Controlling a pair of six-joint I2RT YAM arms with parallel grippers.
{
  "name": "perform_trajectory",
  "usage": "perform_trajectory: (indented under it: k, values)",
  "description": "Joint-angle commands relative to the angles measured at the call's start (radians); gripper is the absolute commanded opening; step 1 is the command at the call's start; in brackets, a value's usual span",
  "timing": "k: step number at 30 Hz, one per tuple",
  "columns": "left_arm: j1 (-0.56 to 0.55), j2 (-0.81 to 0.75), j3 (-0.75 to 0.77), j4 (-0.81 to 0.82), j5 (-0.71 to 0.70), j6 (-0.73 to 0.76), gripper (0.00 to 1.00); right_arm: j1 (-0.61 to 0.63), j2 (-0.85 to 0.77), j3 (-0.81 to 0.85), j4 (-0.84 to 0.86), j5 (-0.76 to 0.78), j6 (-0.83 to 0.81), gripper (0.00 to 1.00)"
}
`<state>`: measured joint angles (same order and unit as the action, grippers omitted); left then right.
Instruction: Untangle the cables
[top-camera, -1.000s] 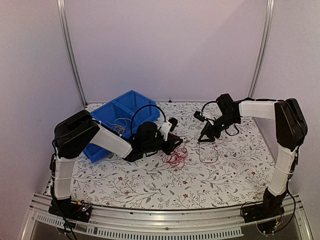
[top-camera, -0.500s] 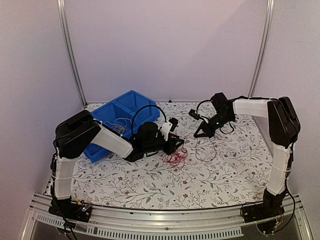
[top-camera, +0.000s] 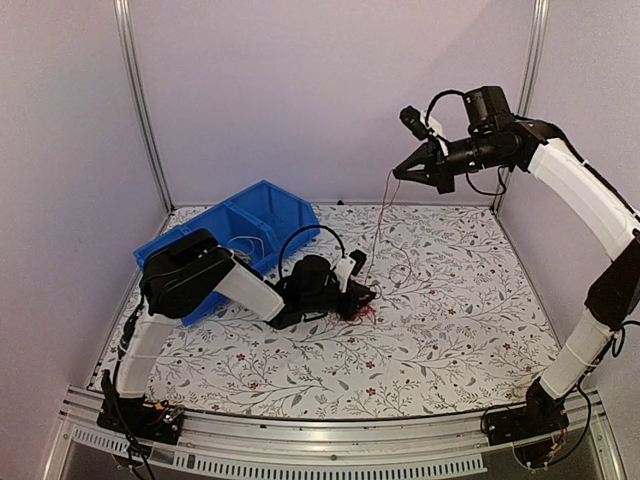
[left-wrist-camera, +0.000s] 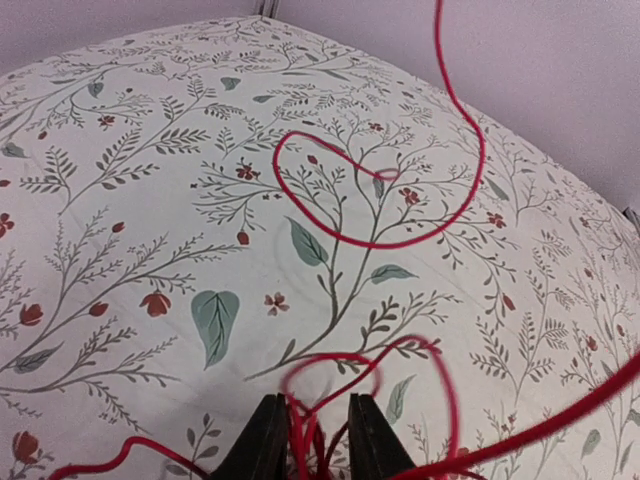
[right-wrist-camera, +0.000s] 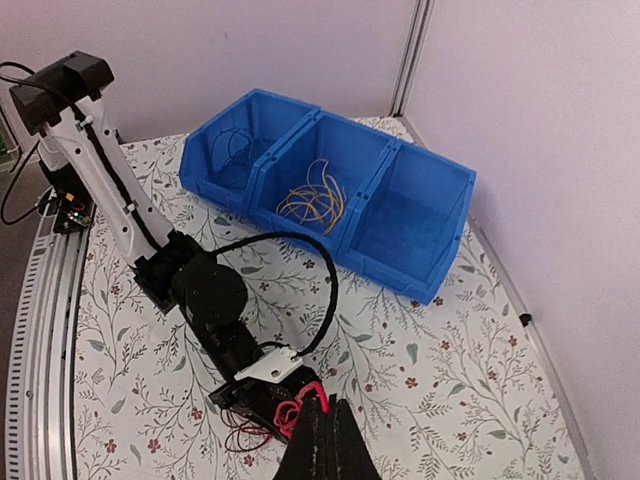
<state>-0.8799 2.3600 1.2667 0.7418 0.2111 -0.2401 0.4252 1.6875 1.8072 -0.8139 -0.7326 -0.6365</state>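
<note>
A tangle of red cable (top-camera: 362, 312) lies on the flowered cloth at mid-table. My left gripper (top-camera: 368, 296) rests low on it. In the left wrist view that gripper (left-wrist-camera: 315, 442) is part open around several red strands, and a red loop (left-wrist-camera: 385, 240) lies beyond its tips. My right gripper (top-camera: 397, 173) is raised high at the back right, shut on one red strand (top-camera: 378, 230) that runs tautly down to the tangle. From the right wrist, its closed gripper (right-wrist-camera: 325, 440) shows red cable (right-wrist-camera: 298, 408) at the tips. Yellow cables (right-wrist-camera: 312, 203) and dark cables (right-wrist-camera: 235, 150) lie in the blue bin.
The blue three-compartment bin (top-camera: 290, 215) stands at the back left, its right compartment (right-wrist-camera: 398, 143) bare. A loop of the red cable lies on the cloth right of the tangle. The left arm's thick black cable (right-wrist-camera: 325, 290) arcs above its wrist.
My right gripper has shut and risen from just above the cloth to high at the back right, drawing a red strand up. The left gripper stays on the tangle, which looks smaller.
</note>
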Motion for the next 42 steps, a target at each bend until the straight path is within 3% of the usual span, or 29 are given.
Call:
perform_trajectory:
  k: [1, 11, 15, 28, 36, 42]
  values:
    - [-0.004, 0.0, -0.021, 0.018, 0.023, -0.018, 0.19, 0.001, -0.101, 0.122, 0.037, 0.044, -0.015, 0.0]
    - [-0.005, -0.007, -0.078, 0.04, 0.019, -0.052, 0.2, -0.023, -0.078, 0.481, 0.106, 0.141, 0.007, 0.0]
    - [-0.005, -0.037, -0.1, 0.051, 0.018, -0.059, 0.25, -0.03, -0.057, 0.51, 0.121, 0.171, 0.005, 0.0]
    - [-0.012, -0.392, -0.314, 0.261, 0.0, -0.182, 0.52, -0.031, -0.052, 0.308, 0.199, 0.198, 0.047, 0.0]
    - [-0.011, -0.672, -0.36, 0.096, -0.104, -0.058, 0.54, -0.03, -0.137, 0.048, 0.263, 0.154, 0.011, 0.0]
    - [-0.01, -0.733, -0.162, -0.237, -0.151, 0.092, 0.55, -0.028, -0.141, -0.032, 0.24, 0.09, 0.013, 0.0]
